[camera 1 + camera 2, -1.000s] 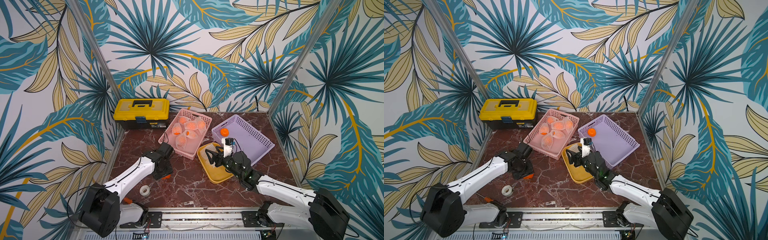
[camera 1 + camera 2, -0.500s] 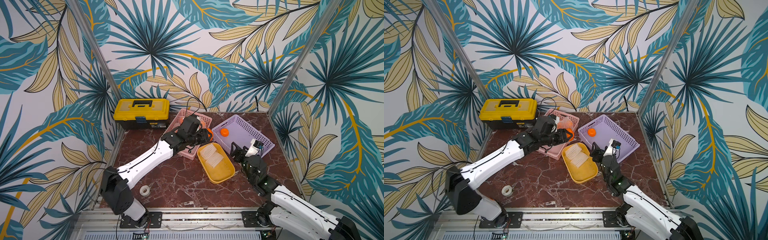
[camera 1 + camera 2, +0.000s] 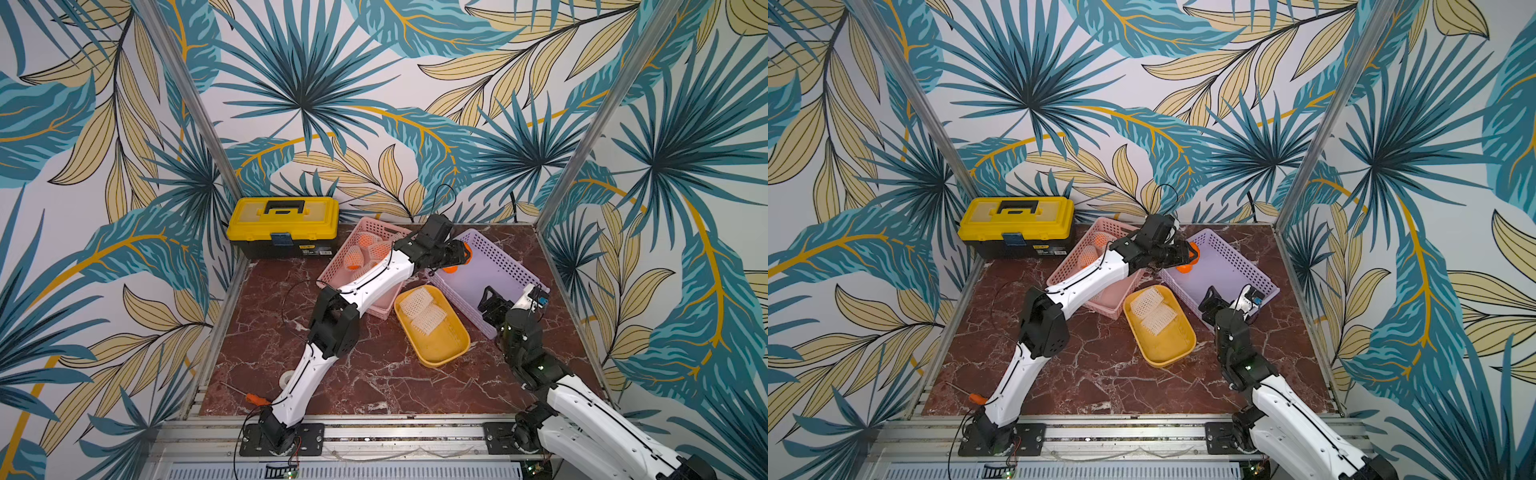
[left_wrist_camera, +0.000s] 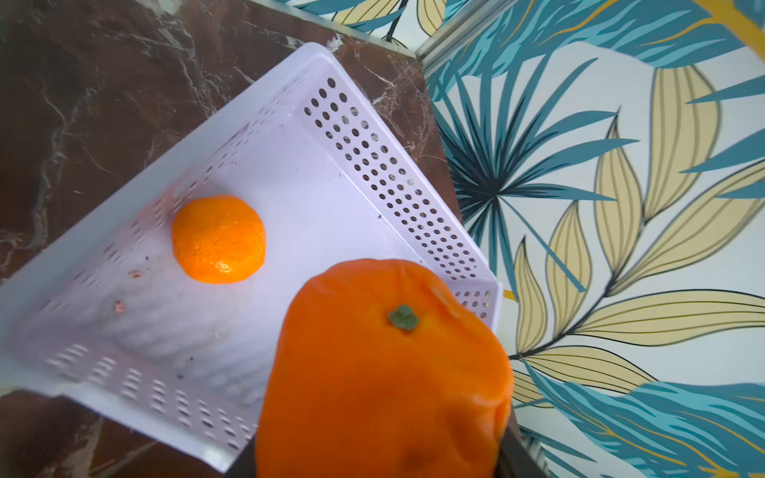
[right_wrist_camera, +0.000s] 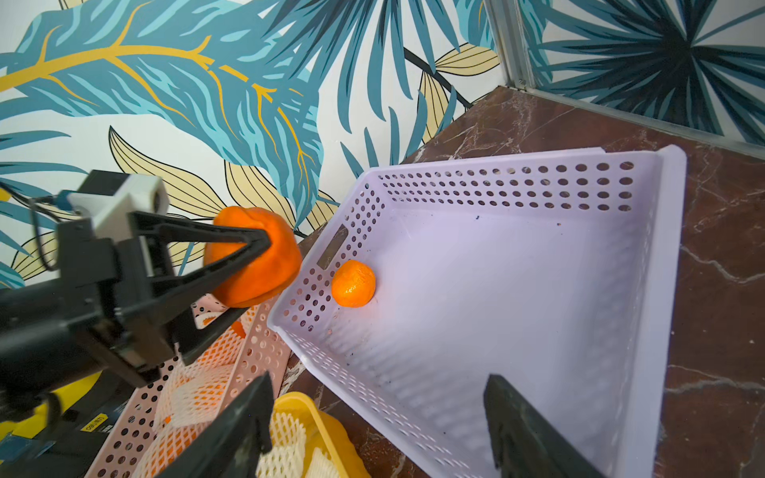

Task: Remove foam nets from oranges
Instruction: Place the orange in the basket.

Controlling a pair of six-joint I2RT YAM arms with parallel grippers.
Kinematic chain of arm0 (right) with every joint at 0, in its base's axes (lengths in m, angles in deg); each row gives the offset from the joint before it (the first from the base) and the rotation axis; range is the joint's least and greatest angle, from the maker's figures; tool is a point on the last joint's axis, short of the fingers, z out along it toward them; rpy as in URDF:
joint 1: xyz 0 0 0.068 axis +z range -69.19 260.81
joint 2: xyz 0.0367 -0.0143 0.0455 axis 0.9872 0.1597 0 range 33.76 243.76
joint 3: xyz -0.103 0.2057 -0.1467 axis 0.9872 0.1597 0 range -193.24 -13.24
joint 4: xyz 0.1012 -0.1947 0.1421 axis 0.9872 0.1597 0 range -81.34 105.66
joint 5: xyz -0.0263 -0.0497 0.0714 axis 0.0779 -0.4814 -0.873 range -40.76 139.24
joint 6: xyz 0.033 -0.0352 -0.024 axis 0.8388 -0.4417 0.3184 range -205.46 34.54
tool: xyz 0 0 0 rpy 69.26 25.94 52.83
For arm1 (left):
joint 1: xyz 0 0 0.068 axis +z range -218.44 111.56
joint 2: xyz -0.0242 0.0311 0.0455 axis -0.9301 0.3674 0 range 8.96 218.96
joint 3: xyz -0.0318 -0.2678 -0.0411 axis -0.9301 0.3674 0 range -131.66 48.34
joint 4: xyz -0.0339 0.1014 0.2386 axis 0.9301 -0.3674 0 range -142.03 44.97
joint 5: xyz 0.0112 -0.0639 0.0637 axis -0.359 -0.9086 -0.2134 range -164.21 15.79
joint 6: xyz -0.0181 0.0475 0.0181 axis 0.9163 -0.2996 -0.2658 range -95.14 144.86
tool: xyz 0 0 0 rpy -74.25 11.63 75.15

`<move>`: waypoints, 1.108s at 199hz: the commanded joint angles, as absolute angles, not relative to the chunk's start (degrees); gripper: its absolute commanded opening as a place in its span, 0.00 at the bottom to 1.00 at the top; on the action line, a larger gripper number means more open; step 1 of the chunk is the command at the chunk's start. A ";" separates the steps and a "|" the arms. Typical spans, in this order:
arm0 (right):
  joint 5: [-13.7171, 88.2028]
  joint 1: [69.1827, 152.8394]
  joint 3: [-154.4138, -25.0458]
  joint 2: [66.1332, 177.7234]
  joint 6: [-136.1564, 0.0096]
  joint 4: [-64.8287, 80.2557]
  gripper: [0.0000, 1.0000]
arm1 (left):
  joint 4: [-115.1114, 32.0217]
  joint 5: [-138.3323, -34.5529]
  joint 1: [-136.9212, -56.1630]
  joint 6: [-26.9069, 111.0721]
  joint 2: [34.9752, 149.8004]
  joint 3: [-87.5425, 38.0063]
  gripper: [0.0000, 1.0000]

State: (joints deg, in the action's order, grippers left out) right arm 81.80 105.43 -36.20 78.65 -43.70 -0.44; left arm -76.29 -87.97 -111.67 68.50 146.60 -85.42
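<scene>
My left gripper (image 3: 462,255) (image 5: 252,277) is shut on a bare orange (image 4: 385,372) (image 3: 1192,252) and holds it above the back left end of the purple basket (image 3: 505,253) (image 5: 496,182). A second bare orange (image 3: 449,269) (image 4: 218,239) lies inside that basket. Two empty foam nets (image 3: 422,309) (image 3: 1152,309) lie in the yellow tray (image 3: 440,349). Several netted oranges (image 3: 353,257) fill the pink basket (image 3: 334,262). My right gripper (image 3: 498,307) (image 5: 381,414) hangs open and empty by the purple basket's front edge.
A yellow toolbox (image 3: 286,224) stands at the back left. A white tape roll (image 3: 286,378) and an orange-handled screwdriver (image 3: 251,398) lie near the front left edge. My left arm stretches across the pink basket. Patterned walls close in three sides.
My left arm has swung from the front left of the table across the pink basket to the purple basket, carrying the orange. My right gripper has drawn back from the yellow tray toward the right.
</scene>
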 commanded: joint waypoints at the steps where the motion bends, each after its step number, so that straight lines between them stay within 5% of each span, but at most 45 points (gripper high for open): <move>1: 80.64 105.15 -34.40 78.85 -43.26 -0.92 0.81 | -77.63 -84.89 -112.21 63.92 150.37 -90.79 0.53; 95: 79.14 104.90 -34.42 80.19 -44.04 -2.58 0.81 | -81.14 -72.39 -112.29 58.29 156.59 -96.67 0.66; 220: 78.34 104.70 -34.57 80.61 -44.17 -3.00 0.81 | -81.32 -71.30 -112.39 56.09 146.27 -90.84 0.92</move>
State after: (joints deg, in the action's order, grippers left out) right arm 78.85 105.04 -35.52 80.35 -43.68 -1.84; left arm -81.23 -72.45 -112.17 57.55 154.06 -91.86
